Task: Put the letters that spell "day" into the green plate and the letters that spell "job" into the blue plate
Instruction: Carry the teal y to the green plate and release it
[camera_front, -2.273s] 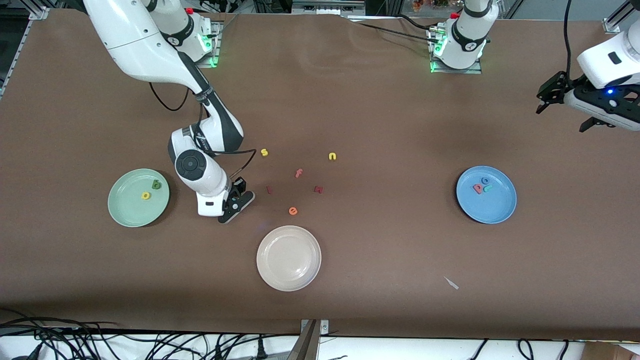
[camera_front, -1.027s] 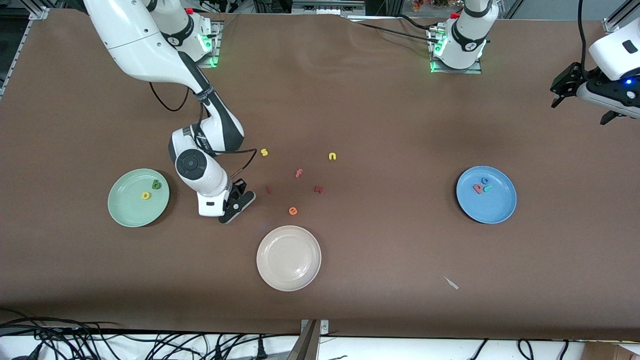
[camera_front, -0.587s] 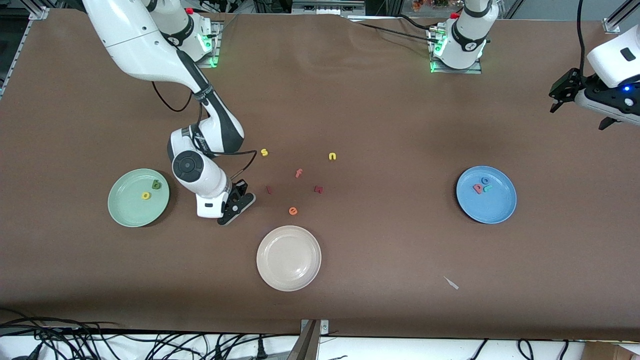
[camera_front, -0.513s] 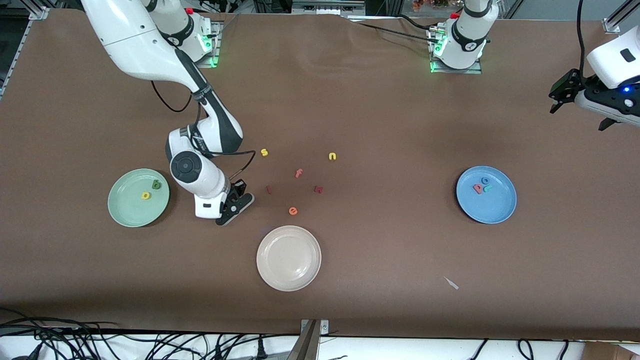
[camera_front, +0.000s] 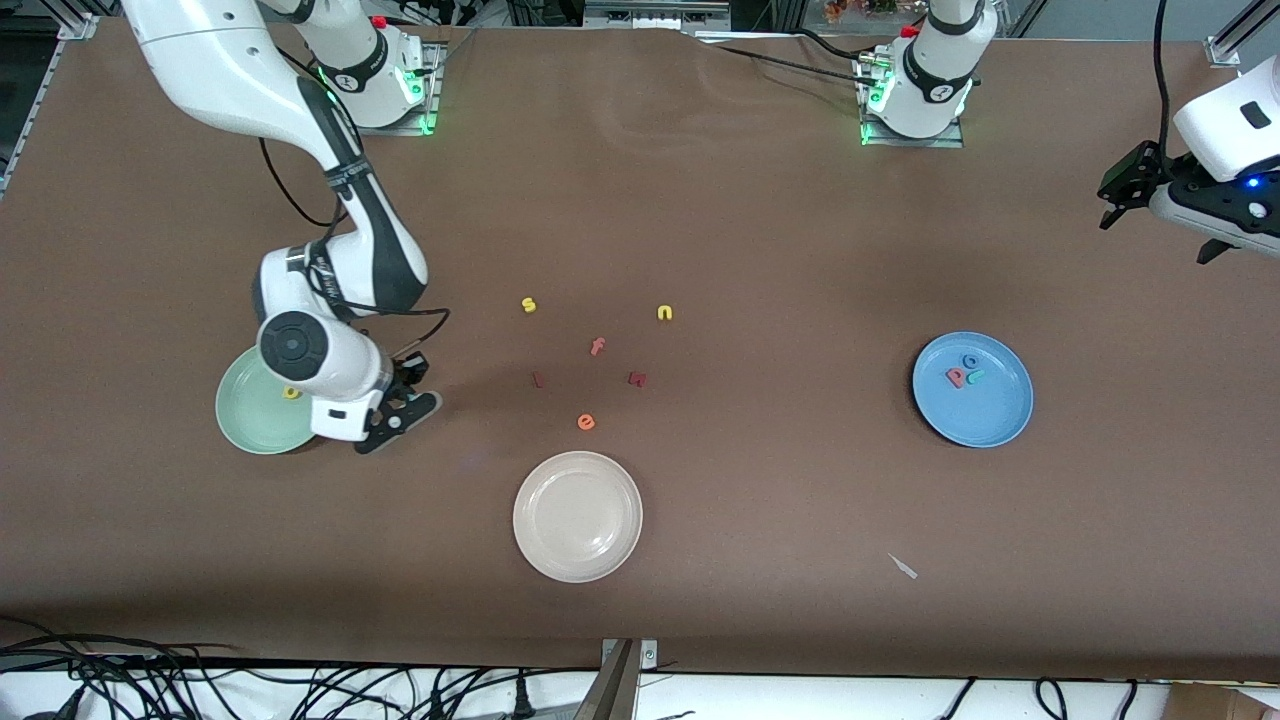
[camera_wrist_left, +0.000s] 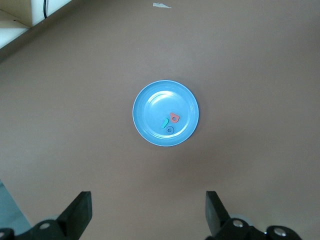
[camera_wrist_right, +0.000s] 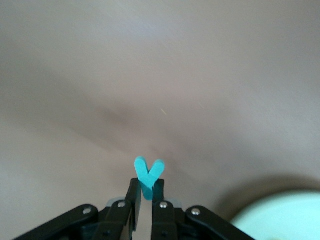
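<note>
Swinging from beside the scattered letters toward the pale green plate (camera_front: 250, 420), the right gripper (camera_wrist_right: 145, 202) now hangs over the brown worktop (camera_front: 760, 520) at its rim, fingers pinching the teal foam "y" (camera_wrist_right: 148, 176), while the left gripper (camera_wrist_left: 147, 215) waits wide open above the glossy blue plate (camera_wrist_left: 150, 107).

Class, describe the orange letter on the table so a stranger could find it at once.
Start at the cream-white plate. Just farther from the front camera than its rim lies the orange "e", the loose letter closest to that plate. It alone is orange; its neighbours are red or yellow.
</note>
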